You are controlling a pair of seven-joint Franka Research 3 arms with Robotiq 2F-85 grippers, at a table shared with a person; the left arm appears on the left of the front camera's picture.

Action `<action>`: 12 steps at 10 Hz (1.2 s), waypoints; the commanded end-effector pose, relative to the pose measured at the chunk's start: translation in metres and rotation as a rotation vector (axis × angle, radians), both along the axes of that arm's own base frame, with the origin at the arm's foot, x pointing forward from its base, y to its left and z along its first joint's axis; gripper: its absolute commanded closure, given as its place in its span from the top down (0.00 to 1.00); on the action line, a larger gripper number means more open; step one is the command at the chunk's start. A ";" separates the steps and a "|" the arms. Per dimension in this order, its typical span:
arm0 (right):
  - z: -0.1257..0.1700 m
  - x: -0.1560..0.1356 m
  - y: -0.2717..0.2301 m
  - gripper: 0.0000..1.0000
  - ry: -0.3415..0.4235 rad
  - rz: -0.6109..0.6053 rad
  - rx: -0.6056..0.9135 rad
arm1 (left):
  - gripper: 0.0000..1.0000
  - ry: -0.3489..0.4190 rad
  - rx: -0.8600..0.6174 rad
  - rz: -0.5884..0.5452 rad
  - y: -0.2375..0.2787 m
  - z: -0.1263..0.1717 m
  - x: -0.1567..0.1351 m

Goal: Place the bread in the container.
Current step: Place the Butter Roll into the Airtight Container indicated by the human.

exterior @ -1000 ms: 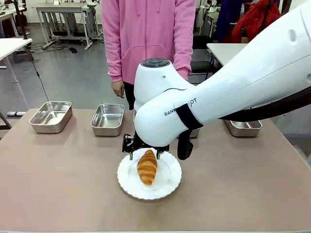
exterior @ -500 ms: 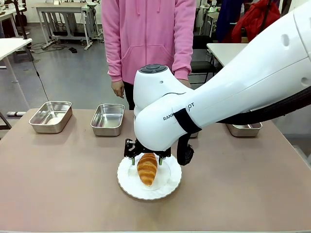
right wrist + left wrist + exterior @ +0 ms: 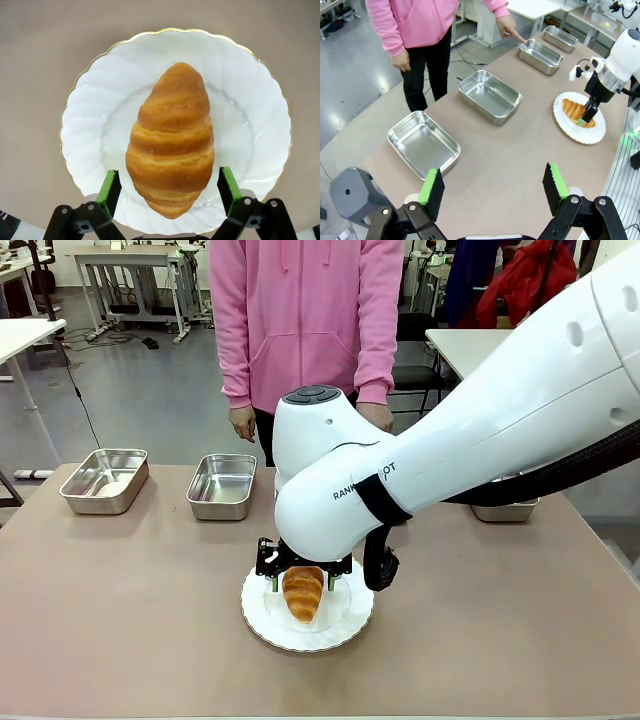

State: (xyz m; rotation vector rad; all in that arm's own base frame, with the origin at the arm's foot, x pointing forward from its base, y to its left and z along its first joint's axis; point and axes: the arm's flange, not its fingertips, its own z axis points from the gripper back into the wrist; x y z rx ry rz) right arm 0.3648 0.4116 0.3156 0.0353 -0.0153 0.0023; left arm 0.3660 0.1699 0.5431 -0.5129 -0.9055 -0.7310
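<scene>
The bread (image 3: 303, 594), a golden-brown croissant, lies on a round white scalloped plate (image 3: 345, 622) at the table's front middle. My right gripper (image 3: 302, 583) is down over the plate, open. Its green fingertips (image 3: 110, 181) stand on either side of the wide end of the bread (image 3: 171, 140), with a small gap on each side. In a row along the far edge stand several shiny steel pans. A person's hand (image 3: 510, 27) points at one container (image 3: 540, 53). My left gripper (image 3: 493, 186) hangs open and empty, high over the table's left end.
Two pans (image 3: 104, 480) (image 3: 222, 485) sit at the far left and another pan (image 3: 505, 507) at the far right, partly behind my right arm. A person in a pink hoodie (image 3: 305, 310) stands at the far edge. Bare tabletop lies around the plate.
My right gripper has come down onto the plate, so its fingers now straddle the bread instead of hovering above its far end. The bread and the pans have not moved.
</scene>
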 end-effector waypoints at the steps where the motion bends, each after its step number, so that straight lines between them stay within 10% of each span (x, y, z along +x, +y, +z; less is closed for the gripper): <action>1: -0.005 -0.002 0.001 1.00 -0.013 -0.028 -0.002 | 1.00 -0.011 -0.010 -0.005 -0.001 0.001 -0.001; 3: -0.007 -0.001 0.005 1.00 -0.016 -0.021 -0.008 | 1.00 -0.011 -0.010 -0.005 -0.001 0.001 -0.001; 6: -0.017 0.006 0.002 0.60 -0.016 -0.003 0.009 | 1.00 -0.011 -0.010 -0.005 -0.001 0.001 -0.001; 7: -0.018 0.007 0.002 0.75 -0.020 -0.014 0.002 | 1.00 -0.011 -0.010 -0.005 -0.001 0.001 -0.001; 8: -0.018 0.008 0.001 0.40 -0.033 -0.014 -0.007 | 1.00 -0.011 -0.010 -0.005 -0.001 0.001 -0.001; 9: -0.019 0.008 0.000 0.55 -0.033 -0.011 -0.014 | 1.00 -0.011 -0.010 -0.005 -0.001 0.001 -0.001; 10: -0.019 0.006 0.002 0.20 -0.052 -0.010 -0.084 | 1.00 -0.011 -0.010 -0.005 -0.001 0.001 -0.001; 12: -0.010 0.004 0.000 0.20 0.002 -0.003 0.006 | 1.00 -0.011 -0.010 -0.005 -0.001 0.001 -0.001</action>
